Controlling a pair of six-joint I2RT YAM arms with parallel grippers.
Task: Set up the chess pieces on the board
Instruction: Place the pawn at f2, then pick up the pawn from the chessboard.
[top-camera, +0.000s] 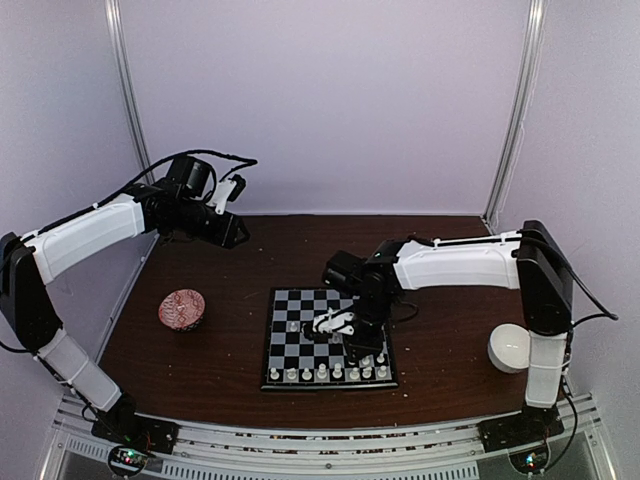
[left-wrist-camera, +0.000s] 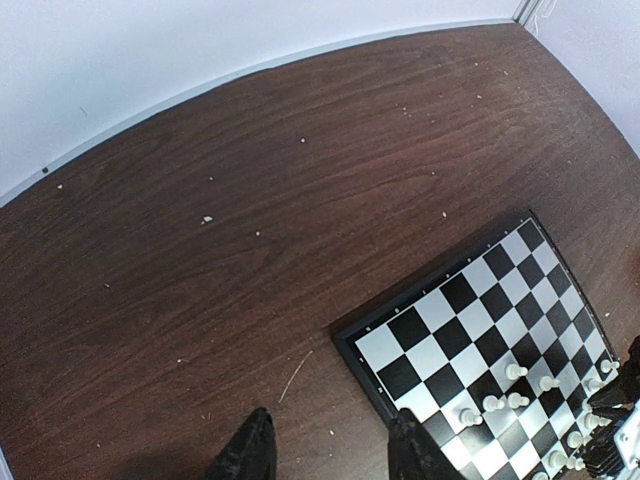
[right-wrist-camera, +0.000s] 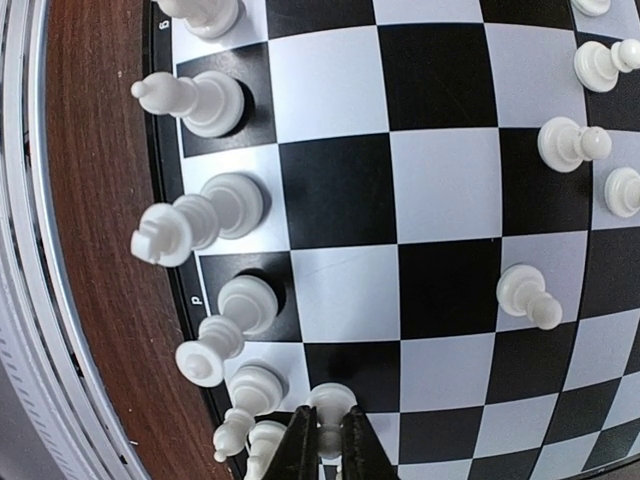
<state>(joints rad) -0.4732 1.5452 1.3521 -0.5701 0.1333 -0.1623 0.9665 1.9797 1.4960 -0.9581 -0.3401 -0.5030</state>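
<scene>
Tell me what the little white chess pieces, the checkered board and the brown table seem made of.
The small white chess pieces look like moulded plastic: smooth, uniform cream, faint sheen. The flat black-and-white checkered board seems printed plastic or laminate, its squares crisp and slightly glossy. The dark brown table shows streaky grain: wood or wood-look laminate, matte finish.

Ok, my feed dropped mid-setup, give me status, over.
Right gripper shut on a chess piece at the board. Left gripper open, empty, above the table. Neighbouring pieces stand close.
</scene>
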